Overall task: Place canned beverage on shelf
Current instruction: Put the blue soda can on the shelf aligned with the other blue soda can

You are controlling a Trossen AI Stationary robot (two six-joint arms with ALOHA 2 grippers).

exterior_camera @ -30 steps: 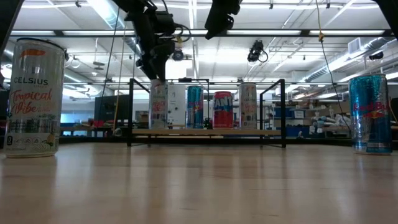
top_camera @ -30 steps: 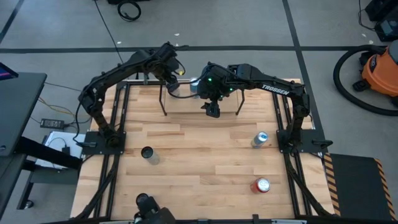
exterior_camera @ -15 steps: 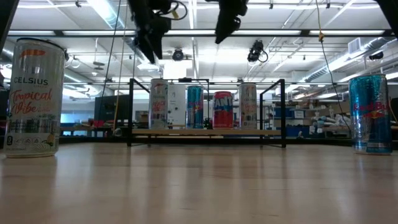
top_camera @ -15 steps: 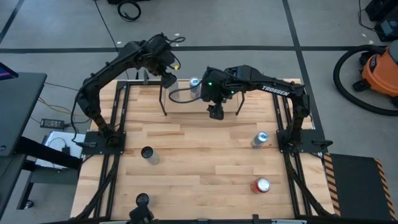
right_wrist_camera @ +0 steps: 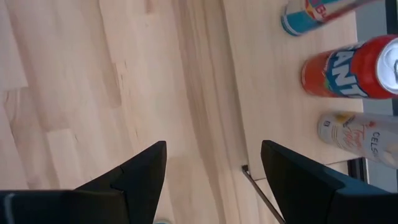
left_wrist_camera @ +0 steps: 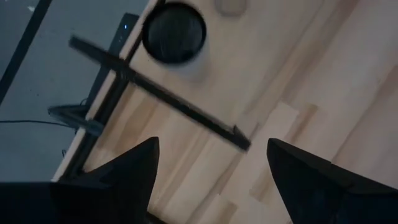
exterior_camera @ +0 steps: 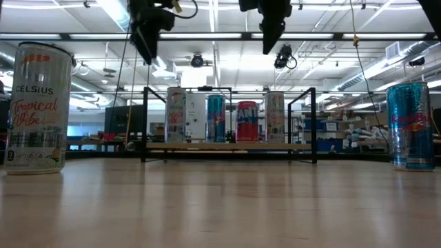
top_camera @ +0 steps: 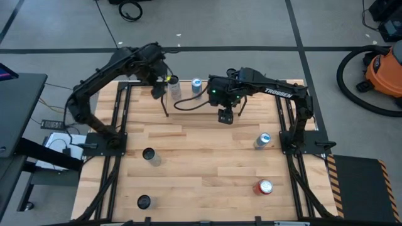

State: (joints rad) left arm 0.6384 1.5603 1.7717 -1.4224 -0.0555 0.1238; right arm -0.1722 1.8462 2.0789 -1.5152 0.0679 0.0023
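overhead down, low level, wrists down (shelf (exterior_camera: 231, 146) shared)

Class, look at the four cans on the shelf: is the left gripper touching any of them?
Apart. In the low view, the left gripper hangs well above the shelf, with clear space between it and the nearest can. Its fingers hold nothing.

My counter (top_camera: 201, 163) is light wood planks. An orange vacuum (top_camera: 384, 70) with a black hose sits on the grey floor (top_camera: 63, 25) off its right side. A black cable (top_camera: 130, 9) coils beyond the far edge.
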